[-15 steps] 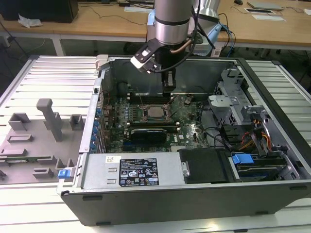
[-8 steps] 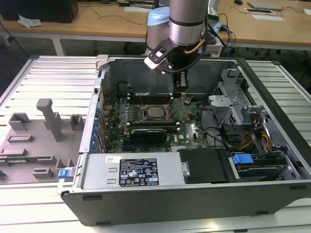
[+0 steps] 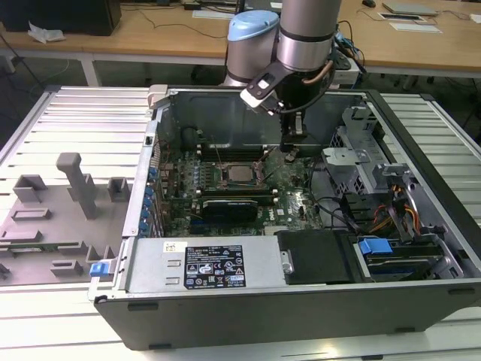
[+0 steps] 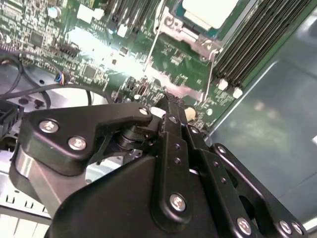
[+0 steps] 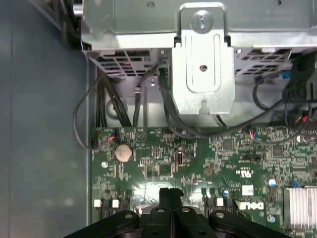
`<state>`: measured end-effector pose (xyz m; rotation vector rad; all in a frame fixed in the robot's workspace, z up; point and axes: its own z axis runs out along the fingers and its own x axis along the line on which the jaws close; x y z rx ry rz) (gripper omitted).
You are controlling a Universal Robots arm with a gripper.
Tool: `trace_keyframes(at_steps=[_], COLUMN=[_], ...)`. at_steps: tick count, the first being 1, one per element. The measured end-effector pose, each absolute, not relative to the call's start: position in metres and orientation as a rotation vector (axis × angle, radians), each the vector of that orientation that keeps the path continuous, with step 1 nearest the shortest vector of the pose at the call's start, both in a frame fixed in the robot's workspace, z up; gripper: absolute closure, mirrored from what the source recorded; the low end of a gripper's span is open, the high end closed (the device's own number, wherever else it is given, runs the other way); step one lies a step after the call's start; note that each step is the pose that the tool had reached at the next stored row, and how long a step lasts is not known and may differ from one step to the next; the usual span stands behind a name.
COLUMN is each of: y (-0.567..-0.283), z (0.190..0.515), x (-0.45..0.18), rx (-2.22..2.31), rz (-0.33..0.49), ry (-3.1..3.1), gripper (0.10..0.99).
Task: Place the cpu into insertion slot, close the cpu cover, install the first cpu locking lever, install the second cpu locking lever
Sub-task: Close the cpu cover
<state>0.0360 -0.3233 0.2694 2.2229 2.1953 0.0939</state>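
Grey ribbed table point(image 3: 83, 120) is seen under an open computer case point(image 3: 301, 301), wooden desks point(image 3: 150, 34) behind. The cpu point(image 3: 240, 173) is seen just beside the gripper point(image 3: 290, 152), which is closed on nothing.

Cut off at the top edge in the second wrist view: the cpu point(image 4: 210, 10), one pale corner showing inside the insertion slot point(image 4: 190, 37). Hidden there behind the black gripper point(image 4: 166, 101) linkage: much of the green board point(image 4: 173, 57). Cropped by the bottom edge in the first wrist view: the gripper's links below its pressed-together fingers point(image 5: 163, 198). Cropped at the exterior view's top: the arm point(image 3: 304, 30). Too small to tell there: what lies over the cpu.
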Motion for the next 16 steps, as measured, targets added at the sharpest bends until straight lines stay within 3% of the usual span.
trace_keyframes(at_steps=[12, 16], y=[-0.323, -0.323], z=[0.251, 0.25], x=[0.041, 0.043], rx=[2.223, 2.274], rz=[0.094, 0.014], ry=[2.195, 2.242], gripper=[0.98, 0.98])
